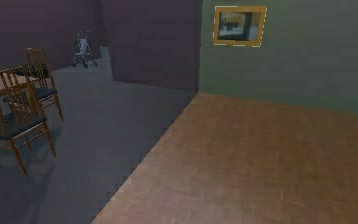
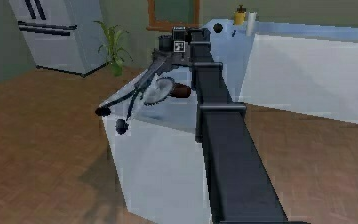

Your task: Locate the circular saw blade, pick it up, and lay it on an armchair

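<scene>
FINGER AND WORKPIECE STATUS

**Fingers.** The two thin dark fingers [image 2: 137, 100] run from the dark gripper body down and toward the arm side view's left, across the top of a white desk [image 2: 162, 160]. Their tips lie near the desk's left edge. Hold state: cannot be told, because a thing lies on the desk right at them.

**Task item.** A round disc [image 2: 159, 92] lies on the desk top just beside the fingers, on their right in the view. It is pale grey and flat, so its shape and colour fit the circular saw blade. Whether the fingers touch it cannot be told. A small dark reddish item [image 2: 181, 93] lies just right of the disc, close to the arm.

**Arm.** The arm [image 2: 227, 150] is a dark square bar that rises from the bottom edge over the desk. One white marker square stands at its far end.

**Surroundings, arm side view.**
- A second, longer white desk [image 2: 307, 75] stands beyond the first at the right and carries a small yellow item [image 2: 241, 14] on its top.
- A pale refrigerator [image 2: 52, 35] stands at the upper left, with a green potted plant [image 2: 114, 45] beside it.

**Surroundings, forward view.**
- Wooden chairs [image 1: 22, 115] stand at a table [image 1: 7, 78] on the left.
- A gold-framed picture [image 1: 239, 25] hangs on the green wall at the upper right.
- Brown wood floor [image 1: 267, 160] covers the right side.
- A small pale item [image 1: 84, 50] stands by the far purple wall — too small to identify.
</scene>
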### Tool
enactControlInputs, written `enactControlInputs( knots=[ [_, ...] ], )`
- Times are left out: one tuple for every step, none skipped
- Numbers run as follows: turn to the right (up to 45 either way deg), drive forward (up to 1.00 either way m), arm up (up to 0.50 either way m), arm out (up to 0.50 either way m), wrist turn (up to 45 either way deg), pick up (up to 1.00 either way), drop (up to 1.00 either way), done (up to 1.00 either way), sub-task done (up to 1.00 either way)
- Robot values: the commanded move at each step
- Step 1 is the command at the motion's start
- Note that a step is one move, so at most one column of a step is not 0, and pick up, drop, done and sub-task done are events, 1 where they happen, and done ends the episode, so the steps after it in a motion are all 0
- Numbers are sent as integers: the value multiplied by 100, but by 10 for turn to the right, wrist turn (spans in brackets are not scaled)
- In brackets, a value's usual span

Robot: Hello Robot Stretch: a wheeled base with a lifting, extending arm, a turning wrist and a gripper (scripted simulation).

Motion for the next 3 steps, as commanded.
enactControlInputs(
  knots=[
    [0,0,0,0,450,0,0,0,0],
    [0,0,0,0,450,0,0,0,0],
    [0,0,0,0,270,0,0,0,0]
  ],
)
